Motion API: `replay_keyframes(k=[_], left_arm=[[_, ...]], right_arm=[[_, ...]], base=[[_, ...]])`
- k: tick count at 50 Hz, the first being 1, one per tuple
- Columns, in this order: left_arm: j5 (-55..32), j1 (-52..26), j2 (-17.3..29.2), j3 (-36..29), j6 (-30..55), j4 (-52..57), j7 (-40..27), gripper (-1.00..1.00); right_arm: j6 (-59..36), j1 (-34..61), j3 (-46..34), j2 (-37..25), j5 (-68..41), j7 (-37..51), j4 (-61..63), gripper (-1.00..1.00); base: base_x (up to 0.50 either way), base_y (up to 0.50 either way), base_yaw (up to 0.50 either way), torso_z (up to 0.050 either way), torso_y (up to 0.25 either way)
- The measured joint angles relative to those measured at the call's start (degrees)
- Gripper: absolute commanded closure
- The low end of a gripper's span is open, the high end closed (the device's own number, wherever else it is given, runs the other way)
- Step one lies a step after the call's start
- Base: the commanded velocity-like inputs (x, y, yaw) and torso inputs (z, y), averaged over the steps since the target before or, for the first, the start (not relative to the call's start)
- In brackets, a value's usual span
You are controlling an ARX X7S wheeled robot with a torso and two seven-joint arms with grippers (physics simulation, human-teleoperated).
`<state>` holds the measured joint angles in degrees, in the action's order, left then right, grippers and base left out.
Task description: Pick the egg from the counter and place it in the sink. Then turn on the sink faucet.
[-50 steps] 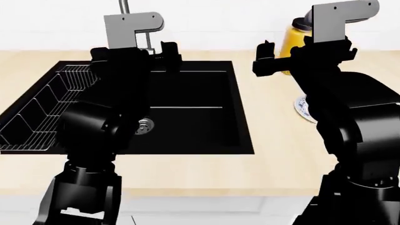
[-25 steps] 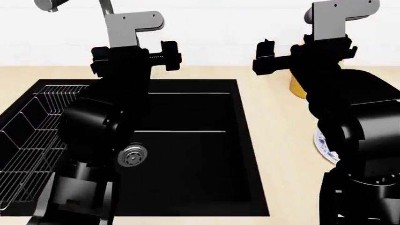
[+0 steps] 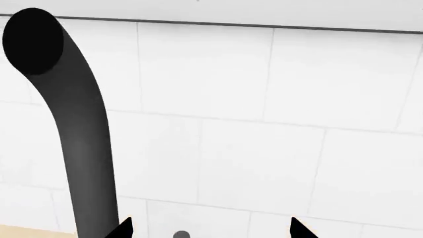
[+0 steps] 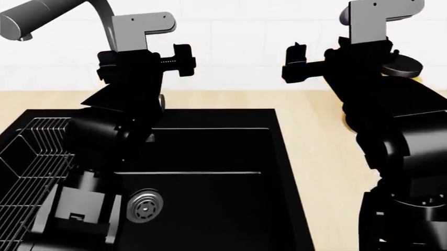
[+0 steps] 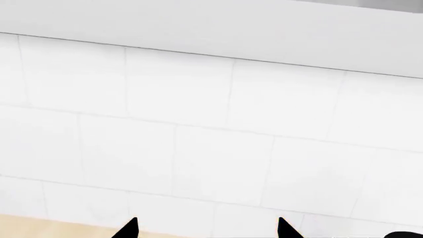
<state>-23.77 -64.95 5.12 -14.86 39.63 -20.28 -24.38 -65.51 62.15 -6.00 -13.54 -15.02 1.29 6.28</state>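
Note:
The egg is not visible in any view. The black sink (image 4: 209, 151) with its steel drain (image 4: 145, 205) and wire rack (image 4: 28, 172) fills the lower left of the head view, set in the beige counter (image 4: 314, 136). The grey sink faucet (image 4: 42, 18) rises behind it, its spout pointing left. Its neck also shows in the left wrist view (image 3: 79, 148), just beside one fingertip. My left gripper (image 4: 144, 56) (image 3: 208, 230) is open and empty above the sink's back edge. My right gripper (image 4: 342, 52) (image 5: 206, 229) is open and empty, facing the tiled wall.
A jar's black lid (image 4: 403, 65) and a sliver of its yellow body peek out behind my right arm. The white tiled wall (image 4: 237, 36) runs along the back of the counter. My arms hide much of the counter on the right.
The head view has moved closer and tilted up: the sink looks larger, the faucet spout has come into view, and the plate has left the view. The jar is now mostly hidden.

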Motion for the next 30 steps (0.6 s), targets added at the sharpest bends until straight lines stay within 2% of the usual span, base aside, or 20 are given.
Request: replay_keyframes(k=[4,11,19,24,30], left_arm=[[-0.09,-0.15,0.09,-0.29,-0.83,-0.83,0.45,-1.0],[-0.55,-0.17,0.3,-0.6,-1.45,-1.26,0.87,-1.0],[-0.87,-0.65,0.46,-0.56,-2.51,-2.64,1.02,-1.0],[-1.25,-0.82,0.61,-0.53,-2.54,-2.73,0.95,-1.0],[-1.63,-0.96,0.74,-0.55,-2.69,-3.06,0.92,-1.0]], right_arm=[[0.1,-0.11,0.34,-0.05,-0.16,0.12,0.17,-1.0],[-0.05,-0.03,0.75,-0.26,-0.3,0.43,0.38,-1.0],[-8.64,1.27,2.29,-1.43,-2.36,1.45,5.18,-1.0],[-14.85,3.0,3.77,-5.29,-16.23,13.07,7.79,-1.0],[-18.44,5.53,4.22,-11.6,-45.22,35.38,7.83,-1.0]], base=[[0.42,0.17,0.0,0.0,0.0],[0.0,0.0,0.0,0.0,0.0],[0.0,0.0,0.0,0.0,0.0],[0.0,0.0,0.0,0.0,0.0],[0.0,0.0,0.0,0.0,0.0]])
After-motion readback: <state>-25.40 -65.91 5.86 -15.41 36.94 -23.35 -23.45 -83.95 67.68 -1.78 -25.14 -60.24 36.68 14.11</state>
